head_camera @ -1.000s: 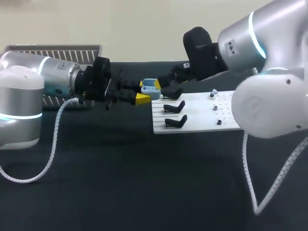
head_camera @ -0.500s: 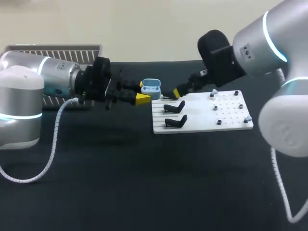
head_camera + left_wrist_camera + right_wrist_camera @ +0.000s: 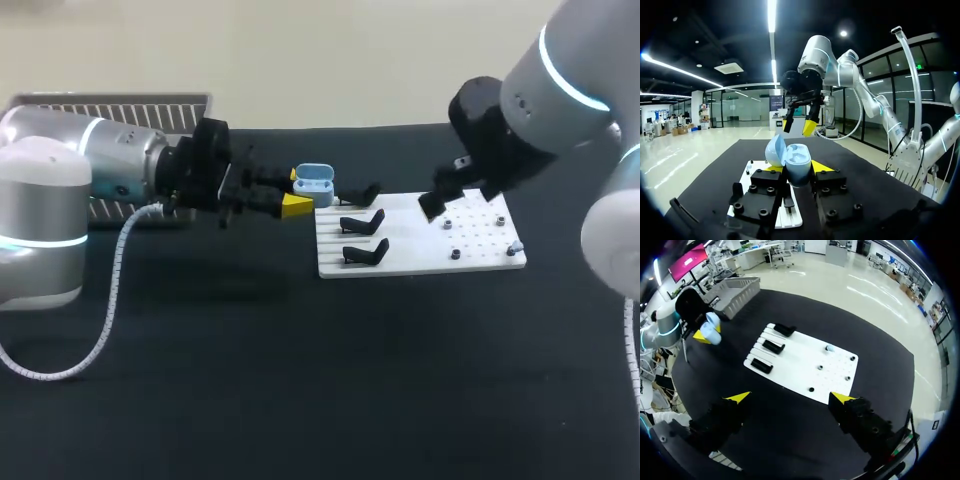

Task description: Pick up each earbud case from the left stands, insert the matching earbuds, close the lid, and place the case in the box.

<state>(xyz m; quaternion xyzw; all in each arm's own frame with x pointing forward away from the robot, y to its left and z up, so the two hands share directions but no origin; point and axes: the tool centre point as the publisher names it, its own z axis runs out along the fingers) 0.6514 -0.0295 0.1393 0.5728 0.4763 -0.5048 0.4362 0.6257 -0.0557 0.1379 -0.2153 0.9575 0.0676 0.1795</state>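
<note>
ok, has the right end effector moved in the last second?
Yes. The right end effector has pulled away from the earbud case, travelling rightward across the white board to above its pegged end.

Our left arm [image 3: 95,160] and right arm [image 3: 555,75] wear silver-grey and white shells with glowing cyan rings. Black wrists carry black, bolt-studded fingers [image 3: 760,192] tipped bright yellow. White coiled cables [image 3: 112,290] hang from both.

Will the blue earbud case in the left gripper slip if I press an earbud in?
Likely rigid: the earbud case looks hard-shelled. Its smooth, rounded sides could pivot in the left gripper. The raised lid would probably swing if nudged.
</note>
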